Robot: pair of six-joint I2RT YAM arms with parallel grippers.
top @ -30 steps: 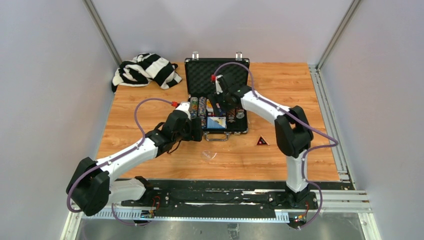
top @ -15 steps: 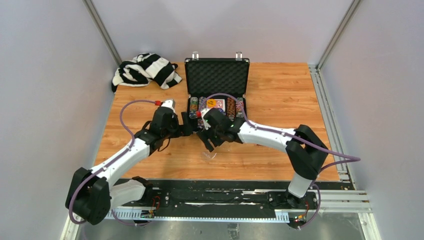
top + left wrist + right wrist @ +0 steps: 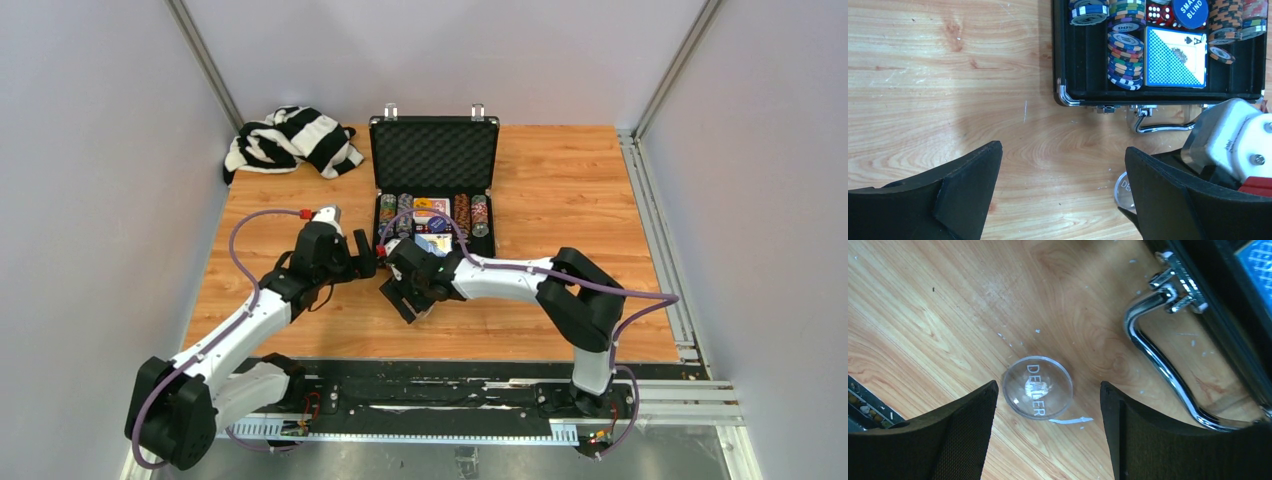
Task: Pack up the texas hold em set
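The black briefcase [image 3: 434, 155] lies open at the back middle of the table, lid up. Its base holds rows of multicoloured poker chips [image 3: 1125, 60], a card deck [image 3: 1175, 64], red dice [image 3: 1159, 12] and a blue SMALL BLIND button [image 3: 1189, 10]. A clear round button marked DEALER [image 3: 1037, 386] lies on the wood just in front of the silver handle [image 3: 1158, 355]. My right gripper [image 3: 1048, 387] hangs open over it, a finger on each side, not touching. My left gripper [image 3: 1063, 150] is open over bare wood left of the case front; the clear button [image 3: 1124, 187] peeks past its right finger.
A black-and-white striped cloth [image 3: 290, 140] lies crumpled at the back left corner. Both wrists sit close together in front of the case [image 3: 433, 225]. White flecks dot the wood around the button. Metal rails run along the right table edge [image 3: 650, 220].
My right arm left the case and swung down and left over the clear dealer button. My left arm drew back left, away from the case front.
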